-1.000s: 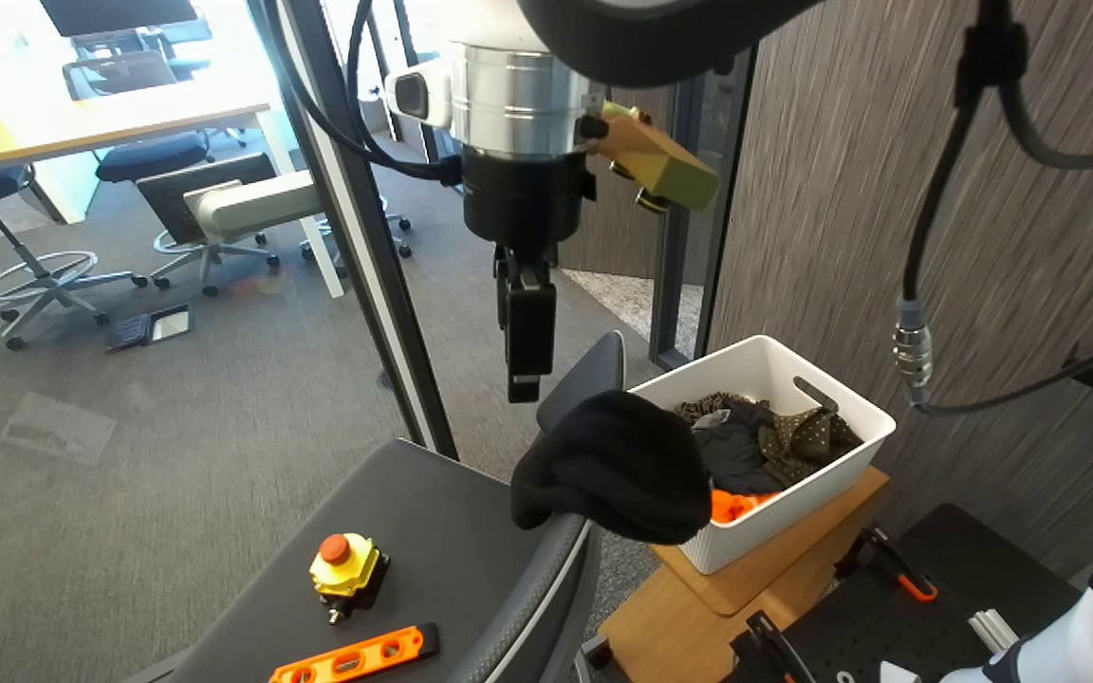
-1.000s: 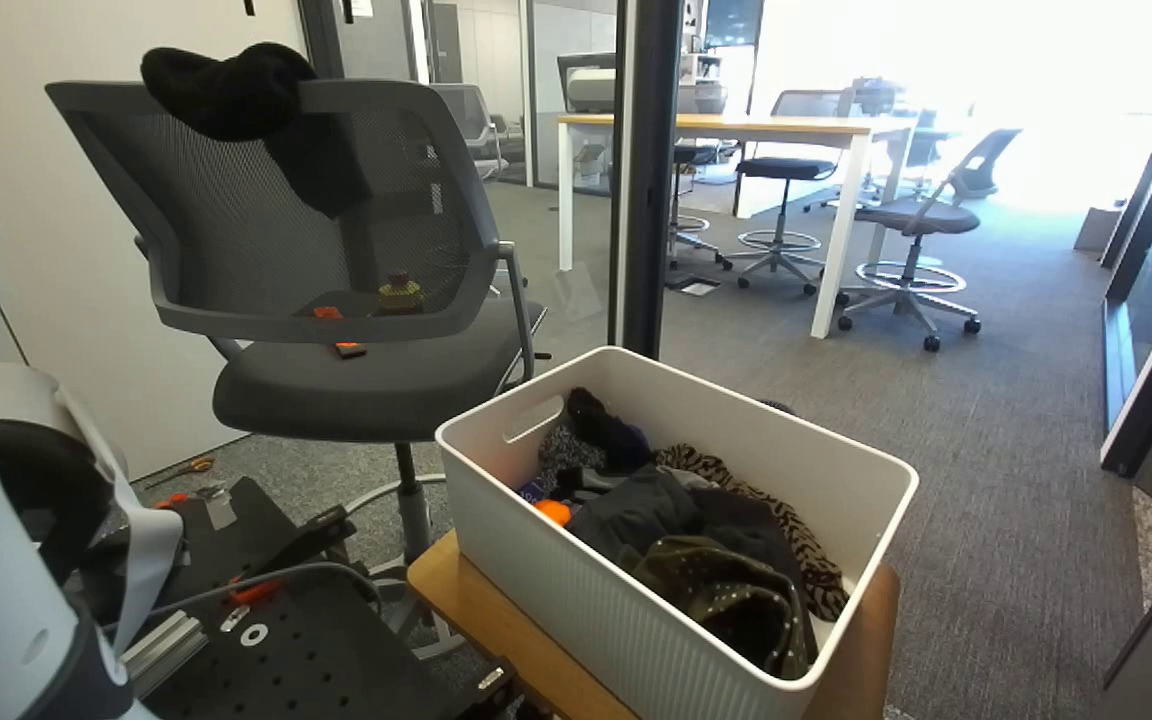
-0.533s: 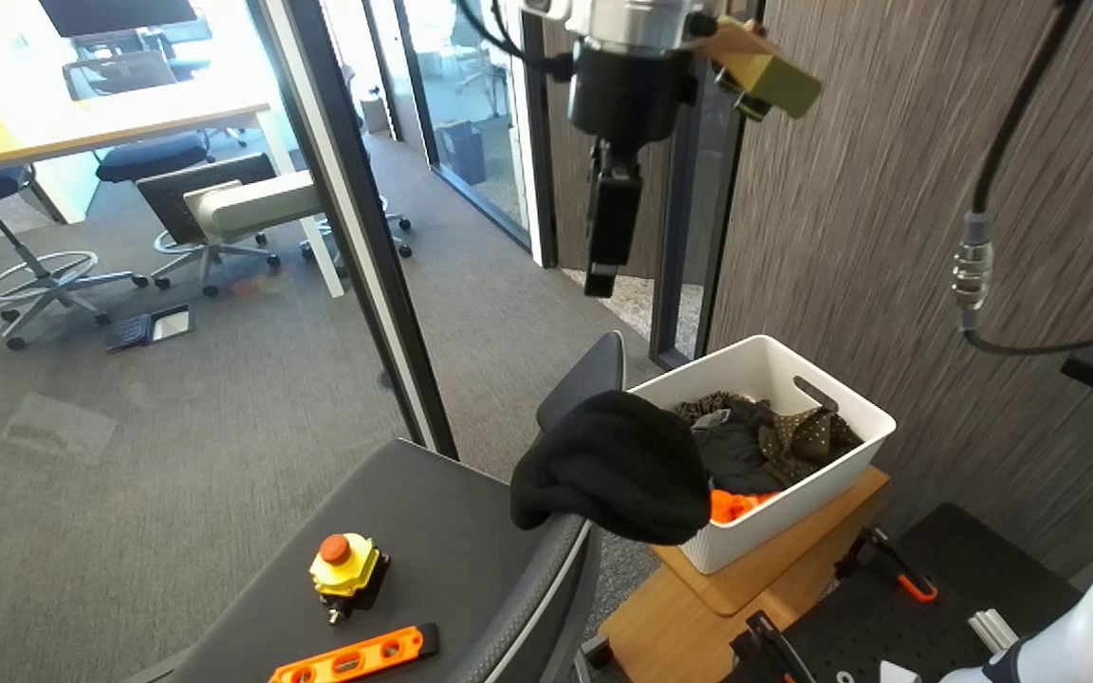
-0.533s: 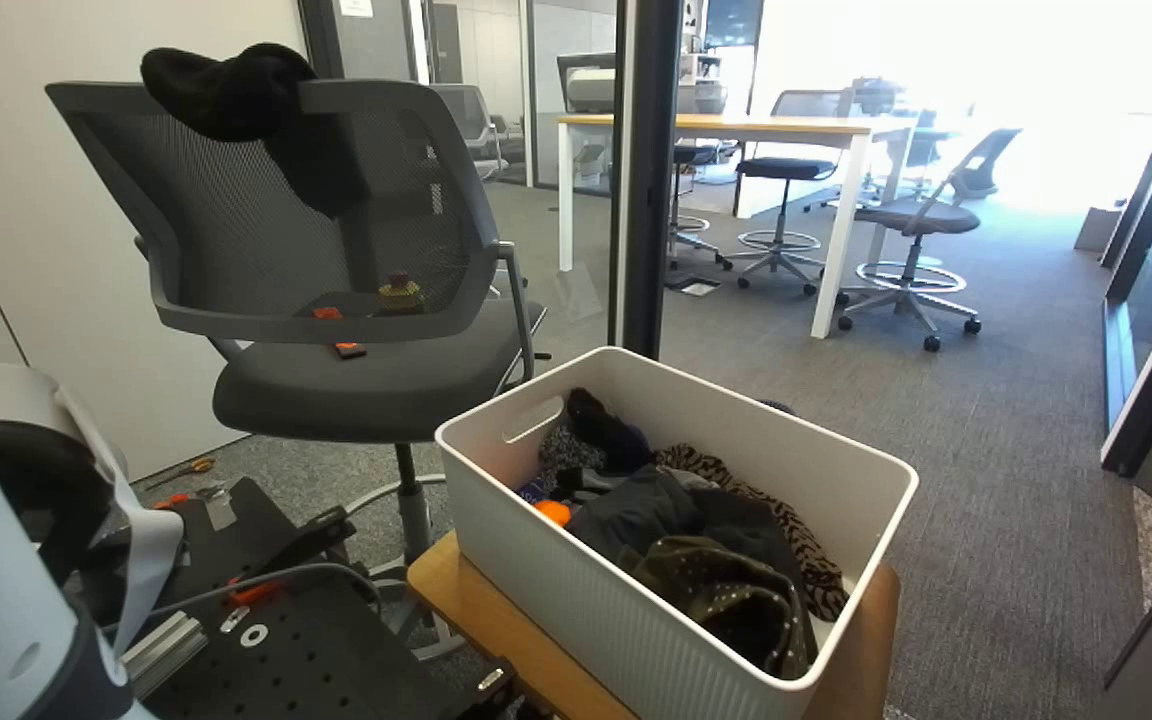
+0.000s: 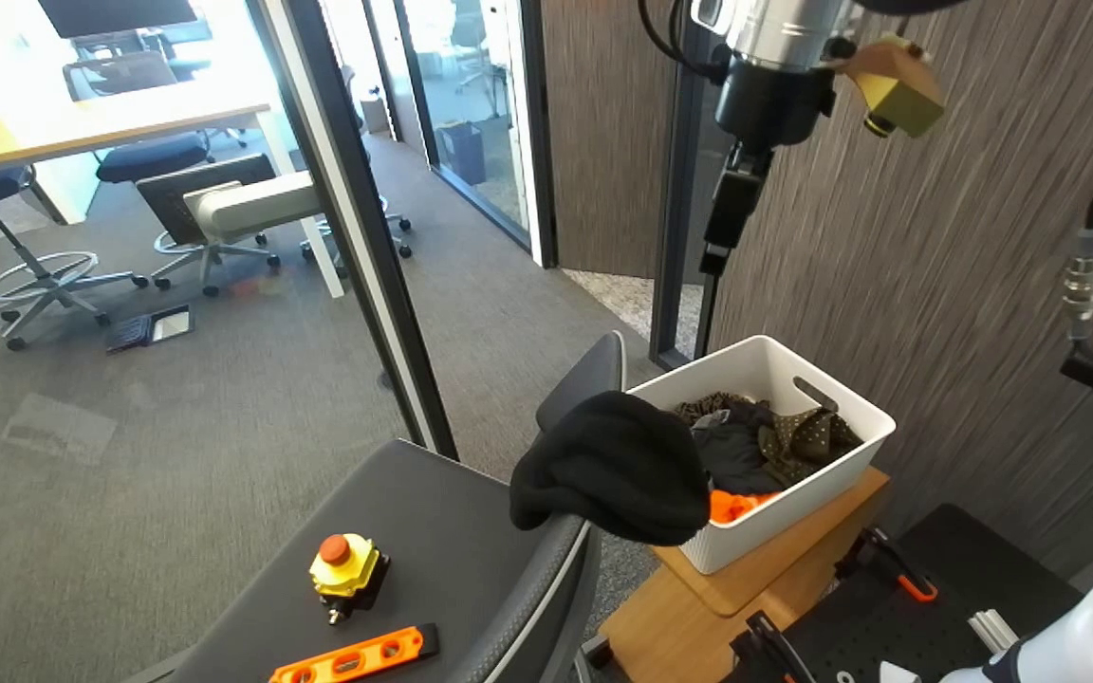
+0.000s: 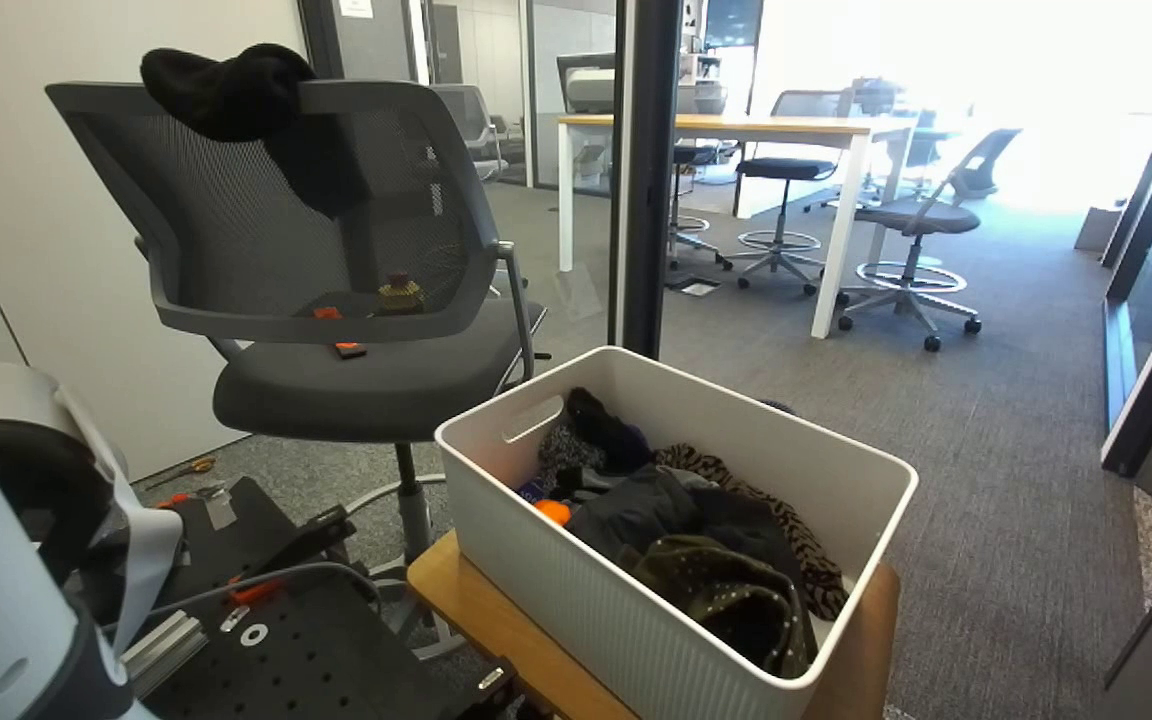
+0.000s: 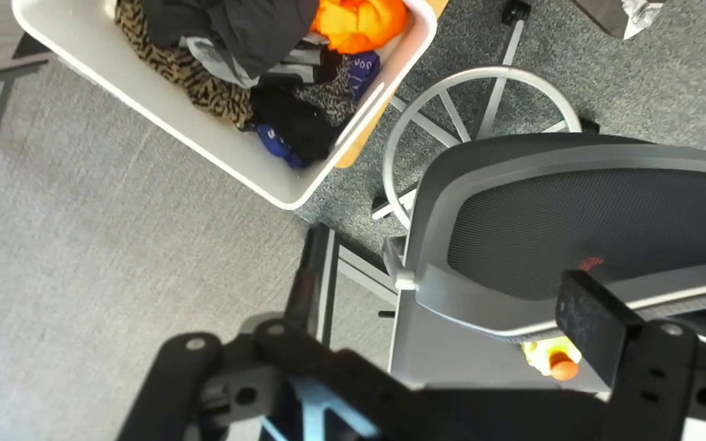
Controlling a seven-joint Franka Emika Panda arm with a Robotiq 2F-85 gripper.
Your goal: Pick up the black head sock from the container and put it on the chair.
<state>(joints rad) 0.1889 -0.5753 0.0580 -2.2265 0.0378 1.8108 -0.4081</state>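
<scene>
Status: placement apparently done. The black head sock was out of the container, slung over the top of the backrest of the chair; a bulge hung on the container side, and a dark patch seen through the backrest was probably its other end, toward the seat. Both exterior views agreed.

Pincer: released. In the wrist view its jaws stood wide apart, nothing between them; it hung raised, well apart from the head sock.

Container: on the desk, with an orange cloth, a tiger-striped cloth and a black cloth among its contents. Could not tell what the black cloth was; taken as not the target.

Left to do: no handling seemed called for, beyond parking the pincer. Caveat: the head sock was perched on the backrest, not the seat, where the push button and orange level lay. Judged good enough for "on the chair", though a knock might have dislodged it.
</scene>
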